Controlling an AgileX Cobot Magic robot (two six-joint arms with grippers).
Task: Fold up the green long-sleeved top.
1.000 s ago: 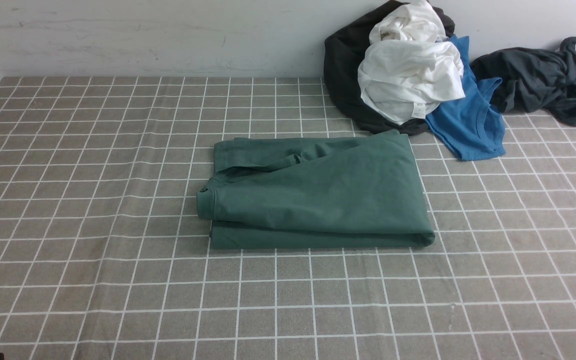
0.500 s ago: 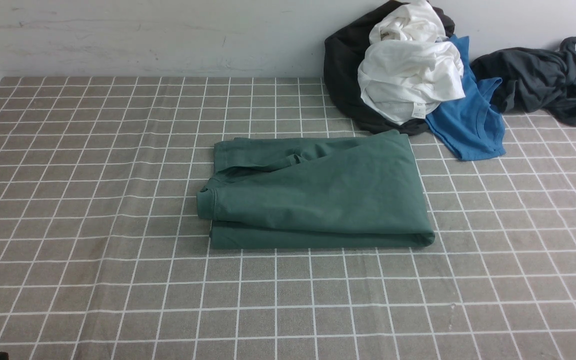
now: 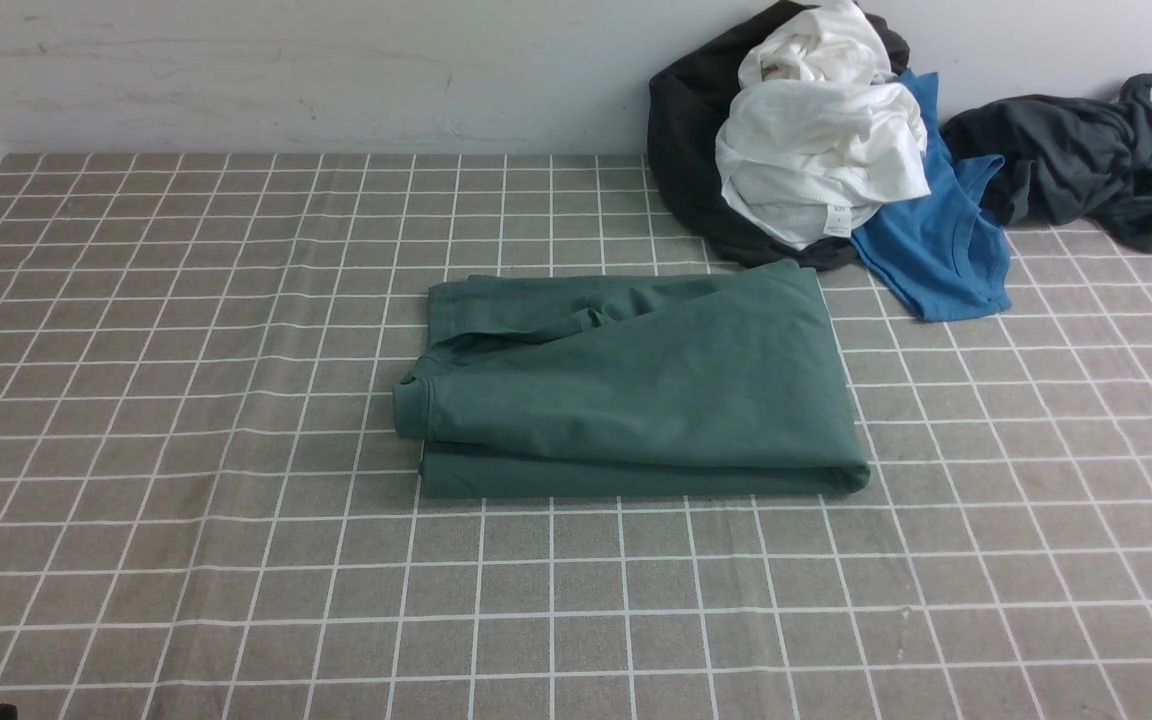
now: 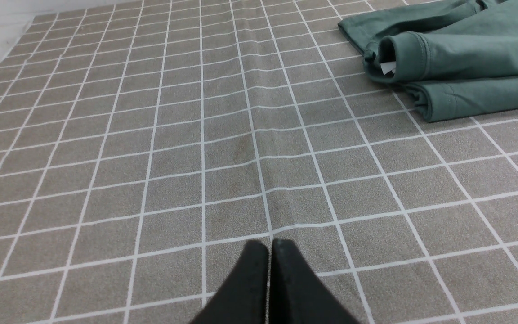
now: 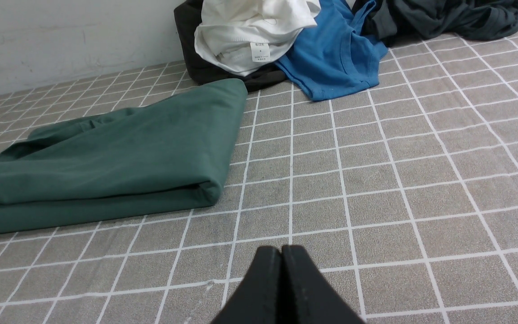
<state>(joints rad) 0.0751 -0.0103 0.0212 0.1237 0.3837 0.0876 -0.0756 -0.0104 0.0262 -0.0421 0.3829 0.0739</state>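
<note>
The green long-sleeved top [image 3: 636, 385] is lying folded into a thick rectangular bundle near the middle of the checked grey tablecloth [image 3: 186, 350], a little toward the far edge. Its ribbed collar [image 4: 405, 56] is facing the table's left side, with a white neck label [image 4: 387, 67] peeking out of the opening, and its rounded fold is running along the side nearest the robot. The bundle's far right corner is reaching almost to a heap of clothes piled against the wall [image 3: 286, 70] at the far right corner: a black garment [image 3: 686, 150] underneath, a crumpled white garment [image 3: 816, 150] with a small tag on top, and a bright blue T-shirt [image 3: 936, 260] spilling out onto the cloth. A dark grey garment [image 3: 1086, 155] is sitting bunched further right along the same wall. The left gripper [image 4: 269, 245] is hovering over bare tablecloth with its two black fingers pressed together and holding nothing, well apart from the collar end of the top. The right gripper [image 5: 281, 252] is likewise hanging above bare cloth, fingers pressed tight and empty, near the bundle's right end without touching it.
</note>
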